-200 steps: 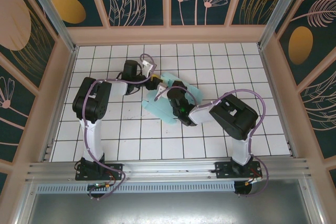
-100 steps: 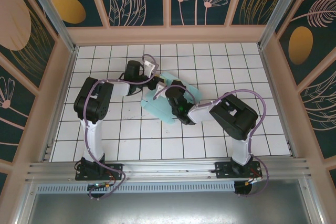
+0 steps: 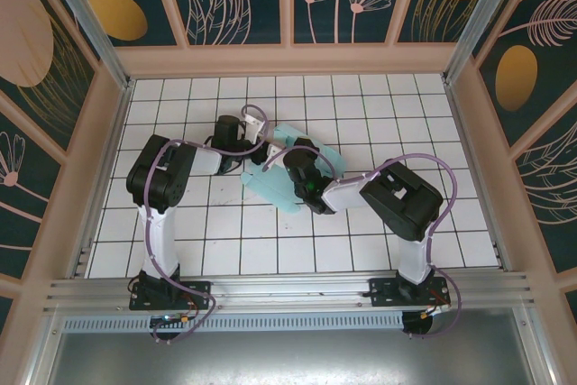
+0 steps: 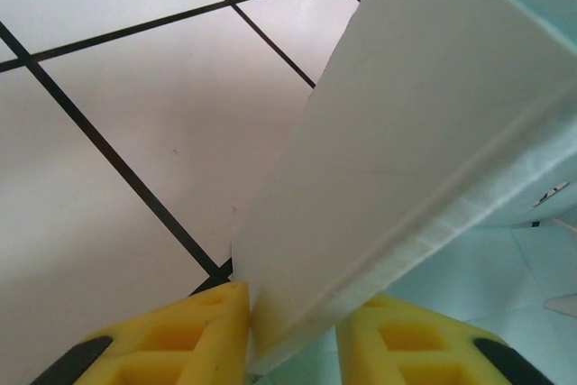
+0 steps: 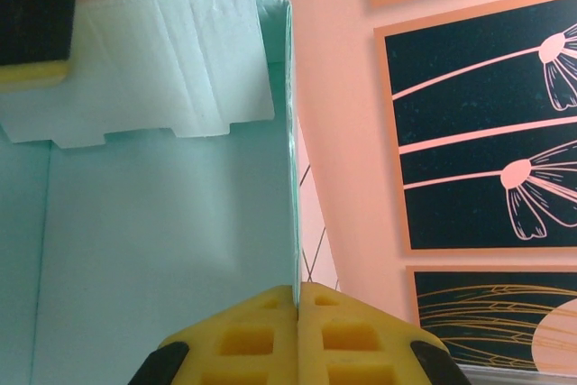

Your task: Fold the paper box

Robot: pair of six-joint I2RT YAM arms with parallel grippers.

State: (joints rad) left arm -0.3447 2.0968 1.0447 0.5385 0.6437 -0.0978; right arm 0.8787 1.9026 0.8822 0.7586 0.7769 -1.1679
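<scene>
Moved: my left hand (image 3: 260, 149) has drawn in against the left edge of the paper box (image 3: 275, 188), and its fingers have narrowed.
Left hand: it is closing on a raised flap of smooth, pale card between two yellow pads (image 4: 203, 335).
Right hand (image 5: 297, 299): it is clamped on a thin upright wall of the box, pads meeting.
Paper box: one matte mint piece, creased, lying mid-table between my two hands.
Table (image 3: 361, 105): glossy white tiles with black lines; open tiles all round, peach walls well apart.

Left gripper (image 4: 293, 317), 2 yellow fingers (image 4: 180, 340) still open around paper box (image 4: 424, 132) flap, white tiled floor (image 4: 135, 151)
</scene>
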